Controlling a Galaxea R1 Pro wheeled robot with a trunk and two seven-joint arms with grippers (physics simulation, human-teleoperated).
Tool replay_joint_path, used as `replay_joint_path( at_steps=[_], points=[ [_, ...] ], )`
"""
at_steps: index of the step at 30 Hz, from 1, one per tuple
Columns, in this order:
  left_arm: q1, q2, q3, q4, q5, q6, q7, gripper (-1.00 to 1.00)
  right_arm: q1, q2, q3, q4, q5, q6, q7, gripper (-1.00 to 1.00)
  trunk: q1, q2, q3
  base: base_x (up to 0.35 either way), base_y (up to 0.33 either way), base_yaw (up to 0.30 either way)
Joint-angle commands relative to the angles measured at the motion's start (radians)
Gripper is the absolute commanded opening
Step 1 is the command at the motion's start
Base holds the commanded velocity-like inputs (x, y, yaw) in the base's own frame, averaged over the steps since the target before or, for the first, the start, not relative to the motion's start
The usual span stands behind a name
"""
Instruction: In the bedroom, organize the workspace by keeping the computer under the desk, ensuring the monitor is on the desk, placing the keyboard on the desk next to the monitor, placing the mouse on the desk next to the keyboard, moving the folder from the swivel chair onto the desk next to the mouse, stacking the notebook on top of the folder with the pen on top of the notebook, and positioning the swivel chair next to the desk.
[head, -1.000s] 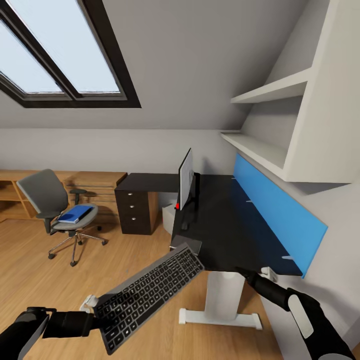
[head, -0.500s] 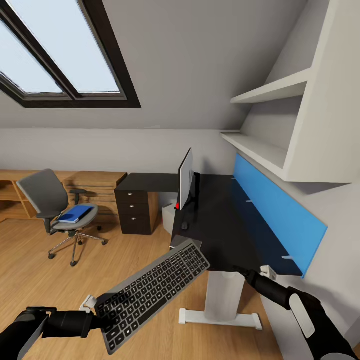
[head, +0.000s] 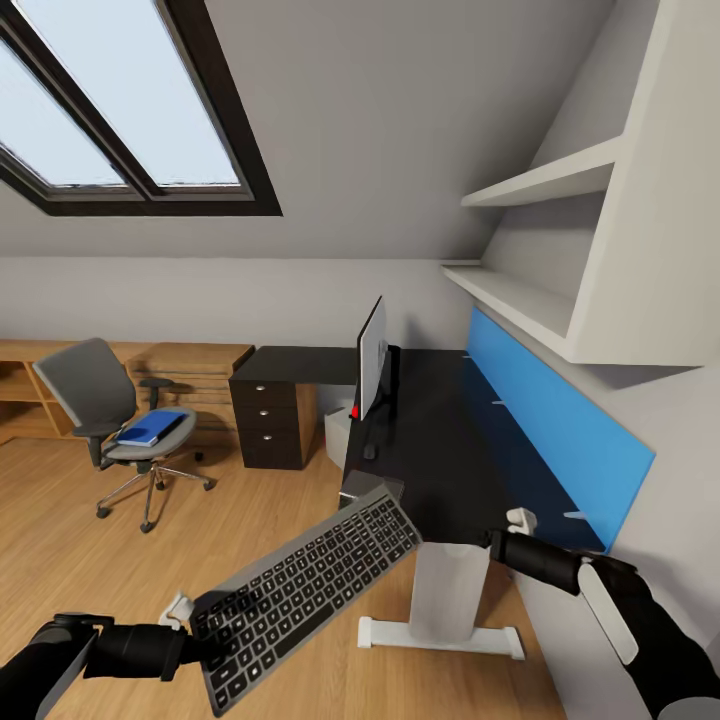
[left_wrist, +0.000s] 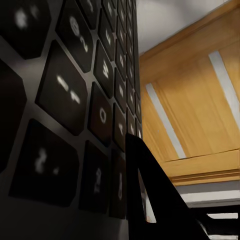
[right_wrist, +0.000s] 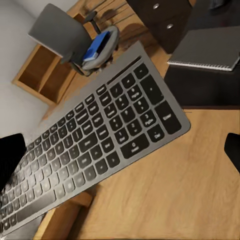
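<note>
My left gripper (head: 188, 622) is shut on the near end of the keyboard (head: 310, 590), which hangs tilted over the floor, its far end at the front corner of the desk (head: 455, 470). Black keys (left_wrist: 70, 95) fill the left wrist view. The right gripper (head: 508, 532) is open at the desk's front edge, to the right of the keyboard's far end. On the desk stand the monitor (head: 372, 362), the mouse (head: 368, 452) and the notebook (head: 373, 487). The computer (head: 337, 432) sits under it. The folder (head: 150, 427) lies on the swivel chair (head: 100, 405). The pen is out of view.
A dark drawer unit (head: 270, 420) stands under the desk's left wing, with a light-wood dresser (head: 190, 375) behind the chair. A blue wall panel (head: 560, 430) and white shelves (head: 520, 300) line the desk's right side. The desk's white leg (head: 445, 590) is just ahead.
The keyboard has shifted a little right, toward the desk corner. My right gripper has risen and turned at the desk's front edge.
</note>
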Motion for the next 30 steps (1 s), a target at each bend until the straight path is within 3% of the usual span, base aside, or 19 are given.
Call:
replay_joint_path(
  at_steps=[1,5,10,20,30],
  points=[
    [-0.001,0.001,-0.005,0.000,-0.002,0.010,0.000,-1.00,0.000,-0.001,0.002,-0.002,-0.004,0.007,0.013,1.00,0.000,-0.001,0.000,0.000,0.000,0.000],
    [-0.001,0.000,-0.005,0.000,-0.083,0.010,-0.002,-1.00,0.000,-0.011,0.014,0.009,0.014,0.008,0.066,1.00,0.000,-0.001,0.000,0.000,0.000,0.000],
    [-0.001,0.000,-0.005,0.004,-0.126,0.008,-0.014,-1.00,0.000,-0.015,0.030,0.033,0.078,-0.002,0.100,1.00,0.000,-0.001,0.000,0.000,0.000,0.000],
    [-0.001,0.000,-0.005,0.033,-0.137,-0.078,-0.032,-1.00,0.000,-0.018,0.034,0.047,0.112,-0.018,0.170,1.00,0.000,-0.001,0.000,0.000,0.000,0.000],
    [-0.001,0.001,-0.004,0.054,-0.138,-0.122,-0.122,-1.00,0.000,-0.020,0.034,0.065,0.115,-0.019,0.184,1.00,0.000,-0.001,0.000,0.000,0.000,0.000]
  ],
)
